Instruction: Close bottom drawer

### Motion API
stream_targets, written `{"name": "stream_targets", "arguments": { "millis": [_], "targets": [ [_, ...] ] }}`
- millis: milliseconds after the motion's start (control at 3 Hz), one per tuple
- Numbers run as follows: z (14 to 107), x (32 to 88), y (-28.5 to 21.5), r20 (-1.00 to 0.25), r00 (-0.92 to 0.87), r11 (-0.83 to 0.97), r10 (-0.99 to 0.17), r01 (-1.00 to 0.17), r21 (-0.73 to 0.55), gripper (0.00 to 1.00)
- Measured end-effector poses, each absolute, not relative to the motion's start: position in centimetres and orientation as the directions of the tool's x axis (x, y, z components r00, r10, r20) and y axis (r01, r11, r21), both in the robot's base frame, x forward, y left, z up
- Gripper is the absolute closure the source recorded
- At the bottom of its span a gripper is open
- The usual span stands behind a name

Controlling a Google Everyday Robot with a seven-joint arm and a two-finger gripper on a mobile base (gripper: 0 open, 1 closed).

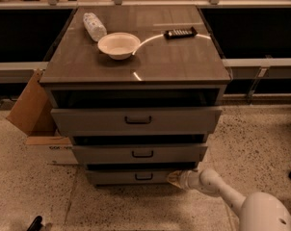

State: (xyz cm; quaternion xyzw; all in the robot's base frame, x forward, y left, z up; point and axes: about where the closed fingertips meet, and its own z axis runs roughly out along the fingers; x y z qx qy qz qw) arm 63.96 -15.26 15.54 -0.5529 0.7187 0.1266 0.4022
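— While we're at the bench [184, 64], where does the bottom drawer [112, 177] sit?

— It's the lowest of the three grey fronts, just above the speckled floor [136, 211]. It is the slimmest one, with a small black pull [143, 176] at its centre. A dark strip shows between it and the middle drawer [102, 154] above. Whether it is pushed fully home I cannot tell.

— And the hand [172, 178]?

— It's low down at the right end of that drawer's front, its tip touching the panel or just beside it. The white arm [218, 189] runs from it toward the lower right corner. How far open the hand is I cannot tell, and nothing shows in its grip.

— What lies on top?

— A pale bowl [118, 44] sits left of centre. A plastic bottle [94, 26] lies on its side just behind it to the left, and a black remote [180, 32] is off to the right near the back edge. The top drawer [87, 121] also has a dark gap above its front. A cardboard box [32, 109] stands on the floor against the left side.
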Motion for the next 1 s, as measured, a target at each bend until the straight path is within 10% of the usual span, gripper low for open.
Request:
{"name": "stream_targets", "arguments": {
  "millis": [1000],
  "targets": [
    [20.5,57.8,-16.4,-0.733,0.039,0.168,-0.679,-0.964,-0.207,1.0]
  ]
}}
